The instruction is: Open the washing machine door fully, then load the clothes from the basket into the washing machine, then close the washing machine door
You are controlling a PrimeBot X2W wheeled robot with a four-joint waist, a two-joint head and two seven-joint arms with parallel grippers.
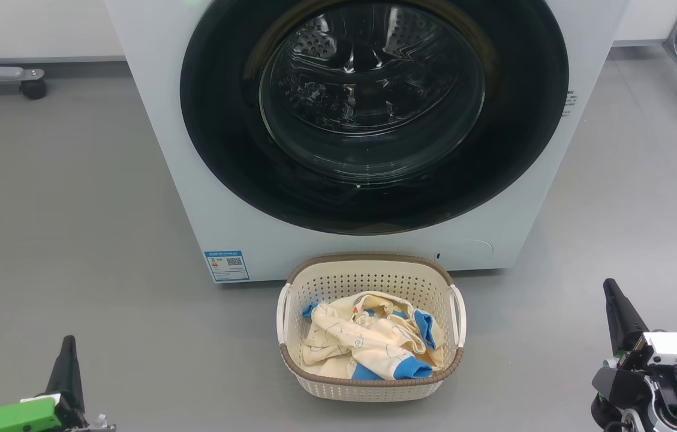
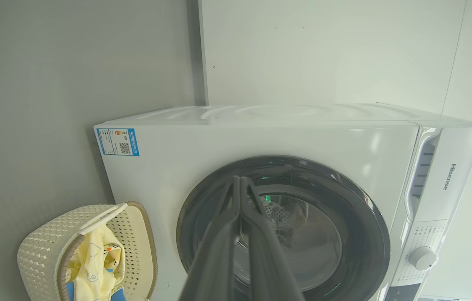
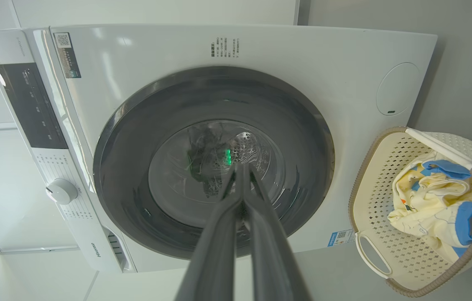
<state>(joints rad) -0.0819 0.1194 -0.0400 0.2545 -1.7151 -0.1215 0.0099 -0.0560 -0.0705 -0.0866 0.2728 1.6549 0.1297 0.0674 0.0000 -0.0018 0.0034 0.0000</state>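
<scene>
**Closed door (image 1: pixel 374 114), clothes (image 1: pixel 368 339) in basket (image 1: pixel 368 267)**

The washer (image 1: pixel 158 138) stands on the grey floor (image 1: pixel 62 228), its door flat against the front. The basket sits on the floor just before the washer's bottom edge, clothes heaped inside. The left gripper (image 1: pixel 67 341) and right gripper (image 1: pixel 609 285) hang at the floor's near edge, either side of the basket and well apart from it, fingers pressed together, empty.

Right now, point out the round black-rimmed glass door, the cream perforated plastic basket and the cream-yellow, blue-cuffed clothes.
Round black-rimmed glass door (image 1: pixel 224 150): head view, left side of the black rim.
Cream perforated plastic basket (image 1: pixel 368 279): head view, far inner wall.
Cream-yellow, blue-cuffed clothes (image 1: pixel 374 342): head view, pale middle fold.
</scene>
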